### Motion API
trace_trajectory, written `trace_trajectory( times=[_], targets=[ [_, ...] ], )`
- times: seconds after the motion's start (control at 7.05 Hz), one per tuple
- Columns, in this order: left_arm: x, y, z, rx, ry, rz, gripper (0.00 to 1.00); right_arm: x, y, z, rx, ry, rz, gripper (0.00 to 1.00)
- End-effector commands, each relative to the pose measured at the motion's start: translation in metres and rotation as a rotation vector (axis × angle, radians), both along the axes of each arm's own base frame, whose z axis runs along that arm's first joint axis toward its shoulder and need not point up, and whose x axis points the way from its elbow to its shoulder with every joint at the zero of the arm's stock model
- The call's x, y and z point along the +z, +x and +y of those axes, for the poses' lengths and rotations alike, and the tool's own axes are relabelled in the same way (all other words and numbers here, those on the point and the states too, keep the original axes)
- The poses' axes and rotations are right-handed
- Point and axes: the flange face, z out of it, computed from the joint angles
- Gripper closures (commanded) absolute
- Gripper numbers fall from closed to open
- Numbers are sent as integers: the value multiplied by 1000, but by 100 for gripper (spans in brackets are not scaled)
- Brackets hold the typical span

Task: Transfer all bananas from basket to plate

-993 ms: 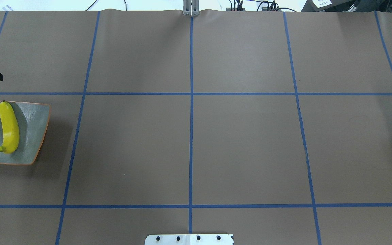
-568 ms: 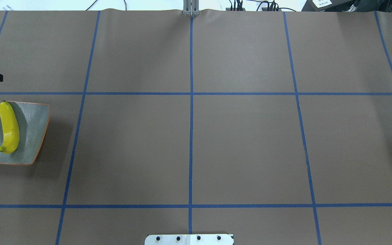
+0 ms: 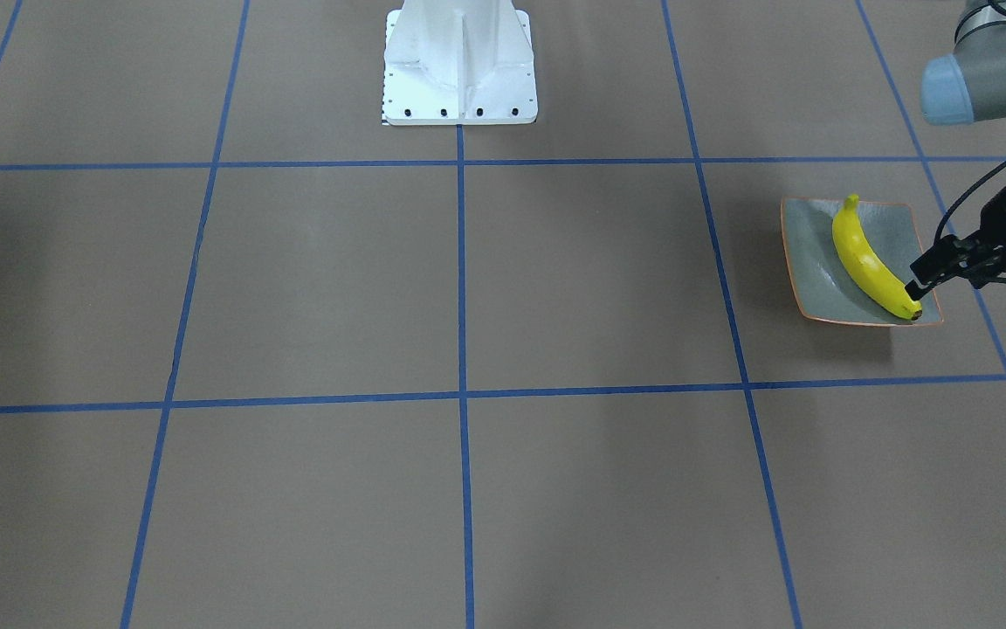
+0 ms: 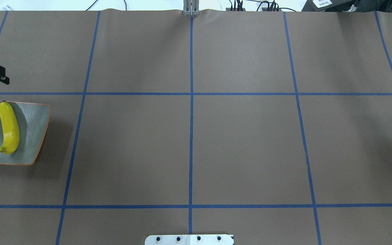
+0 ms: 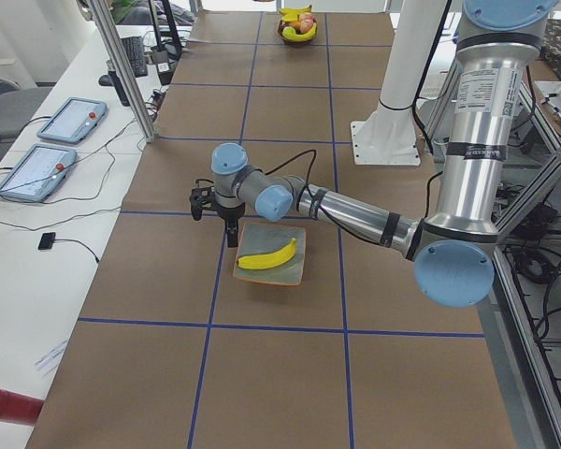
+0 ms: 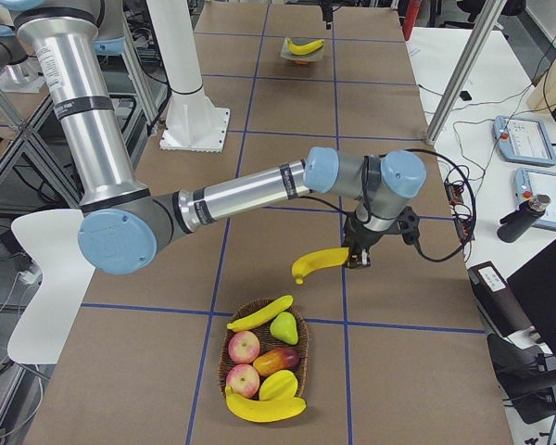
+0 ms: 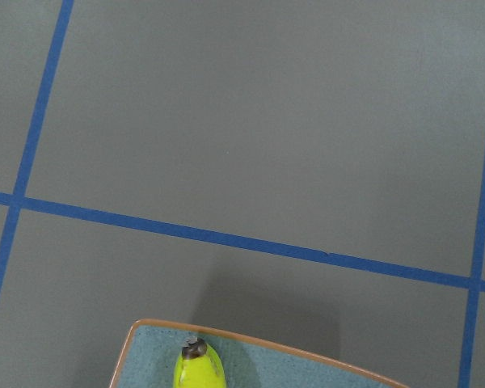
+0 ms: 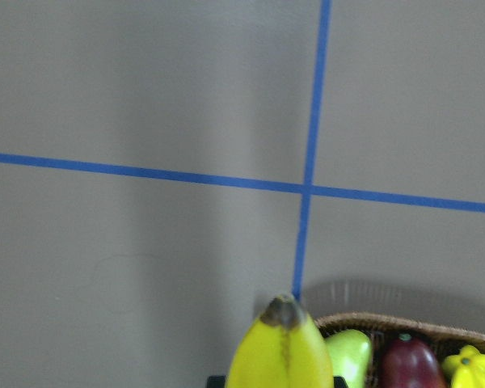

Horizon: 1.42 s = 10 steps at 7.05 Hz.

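One yellow banana (image 3: 870, 262) (image 4: 9, 127) lies lengthwise on the square grey-green plate (image 3: 817, 262) (image 4: 32, 129) with an orange rim. My left gripper (image 3: 915, 286) (image 5: 232, 234) hovers at that banana's dark far tip; its jaws stand wide open. At the table's other end my right gripper (image 6: 357, 260) holds a second banana (image 6: 320, 262) (image 8: 281, 352) by one end, in the air just beyond the wicker basket (image 6: 305, 348). Two more bananas (image 6: 259, 313) (image 6: 264, 408) lie in the basket.
Apples, a pear and a dark red fruit fill the rest of the basket. The white robot base (image 3: 459, 70) stands at the table's middle edge. Tablets (image 5: 70, 120) and cables lie on a side bench.
In the overhead view the visible part of my left gripper has shifted a little to the right. The banana on the plate has not moved.
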Motion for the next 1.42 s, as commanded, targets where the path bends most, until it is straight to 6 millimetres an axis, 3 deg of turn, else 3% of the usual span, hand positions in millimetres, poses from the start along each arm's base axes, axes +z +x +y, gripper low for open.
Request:
trace_trajectory(
  times=[0.0, 0.14, 0.28, 0.43, 0.57, 0.71, 0.85, 0.99, 1.28],
  targets=[
    [-33, 21, -14, -28, -3, 35, 0, -82, -89, -9, 40, -66, -62, 100],
    [-62, 58, -13, -46, -33, 83, 0, -127, -145, -6, 69, -95, -71, 100],
    [-104, 101, -12, -75, -68, 153, 0, -162, -202, 3, 132, -138, -97, 100],
    [-149, 135, -3, -89, -80, 245, 0, -183, -260, 18, 168, -166, -144, 100],
    [-194, 169, 13, -93, -99, 352, 0, -195, -295, 25, 213, -214, -184, 100],
    [-234, 191, 21, -101, -124, 432, 0, -205, -319, 25, 251, -271, -195, 100],
    [-259, 199, 30, -88, -112, 492, 0, -215, -340, 30, 267, -264, -180, 100],
    [-270, 203, 42, -59, -74, 538, 0, -234, -367, 42, 290, -288, -170, 100],
    [-293, 218, 60, -24, -71, 611, 0, -292, -426, 69, 419, -366, -154, 100]
  ],
)
